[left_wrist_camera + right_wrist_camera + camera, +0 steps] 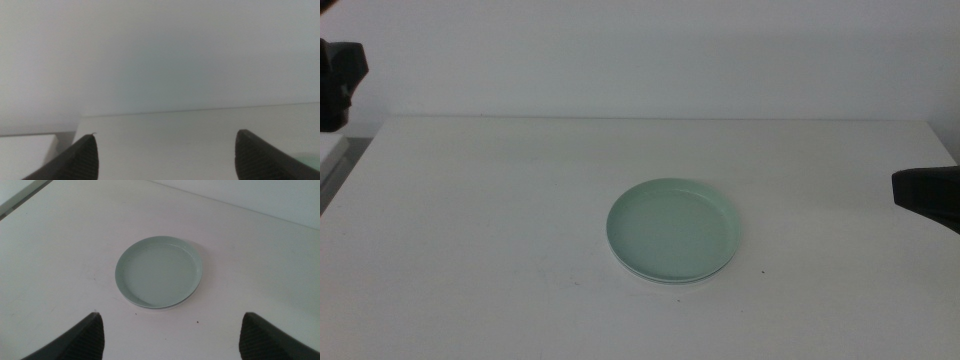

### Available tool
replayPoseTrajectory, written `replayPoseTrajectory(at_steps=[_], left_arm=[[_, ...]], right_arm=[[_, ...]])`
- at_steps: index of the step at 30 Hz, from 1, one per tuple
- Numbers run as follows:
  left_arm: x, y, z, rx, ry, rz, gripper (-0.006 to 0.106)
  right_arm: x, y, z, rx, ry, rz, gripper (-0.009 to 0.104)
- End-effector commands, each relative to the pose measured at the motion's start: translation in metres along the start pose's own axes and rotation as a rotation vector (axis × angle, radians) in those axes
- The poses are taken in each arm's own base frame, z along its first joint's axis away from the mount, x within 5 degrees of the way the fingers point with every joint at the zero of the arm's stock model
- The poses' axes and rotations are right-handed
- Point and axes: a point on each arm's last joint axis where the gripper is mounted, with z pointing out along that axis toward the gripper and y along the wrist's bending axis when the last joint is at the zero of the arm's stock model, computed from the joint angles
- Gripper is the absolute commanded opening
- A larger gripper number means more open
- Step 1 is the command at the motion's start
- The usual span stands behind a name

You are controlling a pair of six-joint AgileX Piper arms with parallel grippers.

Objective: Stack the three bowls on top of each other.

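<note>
Mint green bowl (674, 230) sits mid-worktop (470, 230), a pale rim under it hinting at others nested beneath. Likely light, stiff, slick plastic; the low rim is the only hold. Both grippers, left (165, 155) and right (172, 335), gape wide and empty, well apart from it. Nothing blocks access.

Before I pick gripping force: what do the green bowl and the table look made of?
The green bowl looks like matte moulded plastic: even mint colour, thin low rim, no glaze shine. A white edge peeks from beneath it, likely another bowl. The table looks like a smooth white matte laminate, though its material is uncertain.
</note>
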Motion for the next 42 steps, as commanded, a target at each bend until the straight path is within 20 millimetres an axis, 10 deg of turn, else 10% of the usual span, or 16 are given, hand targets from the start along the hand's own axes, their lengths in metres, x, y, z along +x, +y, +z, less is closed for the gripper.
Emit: replayPoseTrajectory(at_steps=[1, 31, 42], left_arm=[[-0.001, 0.001, 0.000, -0.010, -0.016, 0.025, 0.094], [-0.003, 0.034, -0.020, -0.135, -0.055, 0.132, 0.094], [-0.003, 0.034, -0.020, -0.135, -0.055, 0.132, 0.094]], right_arm=[[0.001, -0.001, 0.000, 0.005, -0.005, 0.000, 0.093], [0.003, -0.006, 0.000, 0.057, -0.009, -0.028, 0.093], [0.063, -0.041, -0.019, 0.547, -0.623, 0.012, 0.093]])
